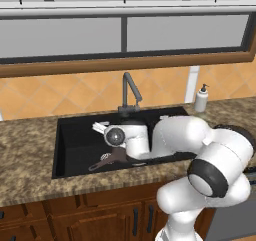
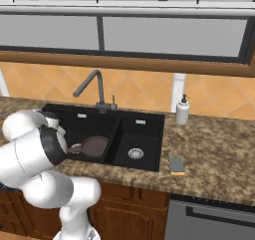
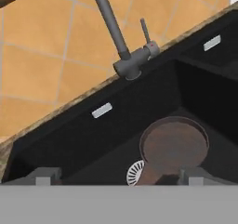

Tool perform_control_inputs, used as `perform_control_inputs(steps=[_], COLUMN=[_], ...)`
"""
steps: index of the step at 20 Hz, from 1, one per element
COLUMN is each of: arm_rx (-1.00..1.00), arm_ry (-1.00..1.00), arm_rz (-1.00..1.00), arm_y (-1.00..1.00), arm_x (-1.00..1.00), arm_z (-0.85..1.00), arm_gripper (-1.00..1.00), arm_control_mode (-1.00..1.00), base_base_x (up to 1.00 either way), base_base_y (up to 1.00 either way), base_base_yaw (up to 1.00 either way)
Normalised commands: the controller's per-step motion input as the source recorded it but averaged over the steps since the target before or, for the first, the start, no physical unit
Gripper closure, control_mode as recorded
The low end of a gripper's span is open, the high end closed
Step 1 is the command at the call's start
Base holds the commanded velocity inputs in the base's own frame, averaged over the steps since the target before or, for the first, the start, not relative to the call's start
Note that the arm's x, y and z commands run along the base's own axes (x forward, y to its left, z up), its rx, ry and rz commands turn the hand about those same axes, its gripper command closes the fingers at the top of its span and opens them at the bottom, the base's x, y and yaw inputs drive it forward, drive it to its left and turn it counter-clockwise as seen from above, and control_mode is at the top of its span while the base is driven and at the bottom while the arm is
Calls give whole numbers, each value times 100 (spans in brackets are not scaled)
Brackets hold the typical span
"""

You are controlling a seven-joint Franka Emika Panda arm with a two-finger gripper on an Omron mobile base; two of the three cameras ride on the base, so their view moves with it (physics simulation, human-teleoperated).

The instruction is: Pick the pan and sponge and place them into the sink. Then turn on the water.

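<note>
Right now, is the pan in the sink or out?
In. The pan lies flat on the floor of the sink's larger basin, beside its drain.

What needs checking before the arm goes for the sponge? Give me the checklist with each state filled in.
1. Pan in the sink's large basin: ok.
2. Gripper open and empty, up clear of the pan: ok.
3. Sponge in the sink: not ok, it lies on the counter right of the small basin.
4. Sponge free of clutter: ok, the soap dispenser stands well behind it.
5. Faucet running: not ok, no water shows.
</note>
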Motion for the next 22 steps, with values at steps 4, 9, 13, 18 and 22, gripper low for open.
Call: perform_control_inputs(steps=[4,9,13,18,22], arm_rx=[0,2,2,3,0], arm_ry=[-14,-1,16,29,20], arm_rz=[0,0,0,-4,-16], arm_y=[-11,-36,-49,-56,-70], arm_x=[-78,-55,-46,-44,-59], arm_z=[95,95,78,64,25], arm_gripper=[-100,-100,-100,-100,-100], arm_control_mode=[-100,-100,-100,-100,-100], base_base_x=[0,0,0,0,0], base_base_y=[0,0,0,0,0], base_base_yaw=[0,0,0,0,0])
